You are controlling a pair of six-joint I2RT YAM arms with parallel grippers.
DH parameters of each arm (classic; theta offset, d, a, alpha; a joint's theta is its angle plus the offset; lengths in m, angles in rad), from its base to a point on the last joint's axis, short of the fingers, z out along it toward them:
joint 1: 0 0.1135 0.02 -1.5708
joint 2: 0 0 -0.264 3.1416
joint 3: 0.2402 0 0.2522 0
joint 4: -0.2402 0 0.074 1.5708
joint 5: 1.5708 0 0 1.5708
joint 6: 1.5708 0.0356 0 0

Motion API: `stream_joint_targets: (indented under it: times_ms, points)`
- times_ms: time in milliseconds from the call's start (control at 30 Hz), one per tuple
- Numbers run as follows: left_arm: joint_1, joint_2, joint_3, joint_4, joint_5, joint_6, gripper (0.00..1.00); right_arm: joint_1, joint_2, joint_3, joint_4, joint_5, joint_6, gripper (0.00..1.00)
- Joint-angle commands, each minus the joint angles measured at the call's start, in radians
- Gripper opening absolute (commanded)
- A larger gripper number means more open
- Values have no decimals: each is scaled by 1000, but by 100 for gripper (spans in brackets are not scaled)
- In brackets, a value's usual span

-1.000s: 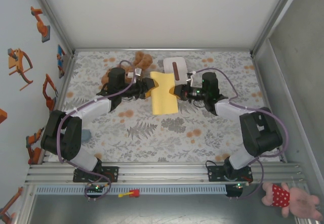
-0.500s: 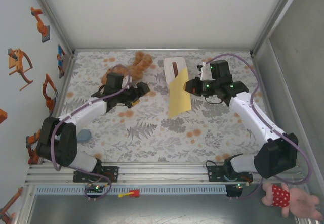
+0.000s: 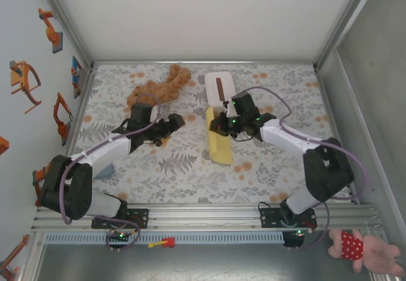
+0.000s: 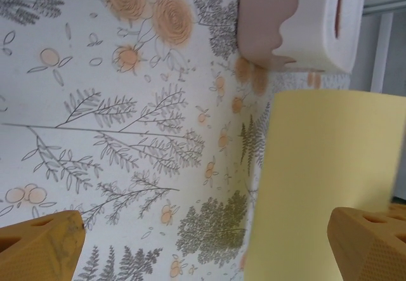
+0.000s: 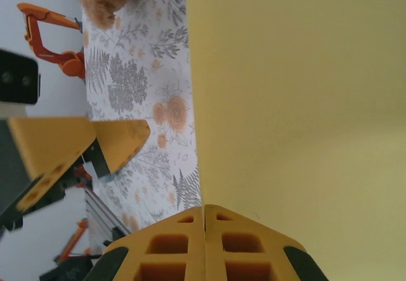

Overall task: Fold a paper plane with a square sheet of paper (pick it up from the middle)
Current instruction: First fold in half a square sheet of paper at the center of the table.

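A: Your right gripper [image 5: 203,219] has its two orange fingers pressed flat together on an edge of the square sheet of paper [image 5: 298,122]. In that wrist view you see the yellow spreading away from between the pads.

B: Agreed. From above you find the sheet just in front of the white box [image 3: 219,85], near the middle of the floral table [image 3: 279,167], with its length running from the box towards you. It looks narrow from there, so you are seeing it tilted or curved. I cannot tell you whether its near end touches the cloth.

A: Your left gripper [image 3: 172,129] is another matter: its jaws are wide apart, with nothing between them. Its wrist view gives you one orange fingertip in each lower corner and flowered cloth between them. The sheet's pale face is just beside the right-hand one, and I cannot tell you whether they touch.

B: From above, you see that gripper to the left of the sheet with a gap of cloth between them. The brown plush toy [image 3: 158,91] lies beyond it, towards the far edge. You can also pick out its parted fingers in the right wrist view, left of the sheet.
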Motion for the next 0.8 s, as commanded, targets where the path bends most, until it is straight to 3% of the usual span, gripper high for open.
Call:
stream_joint_targets:
  times_ms: [0, 233, 767]
  points:
    - [-13, -16, -11, 23, 14, -14, 98, 12, 45, -47, 285, -59, 167, 0]
    - [-79, 62, 36, -25, -14, -12, 91, 3, 117, -123, 421, -81, 210, 0]
    - [-216, 258, 188, -159, -139, 4, 77, -15, 240, -123, 370, -84, 119, 0]
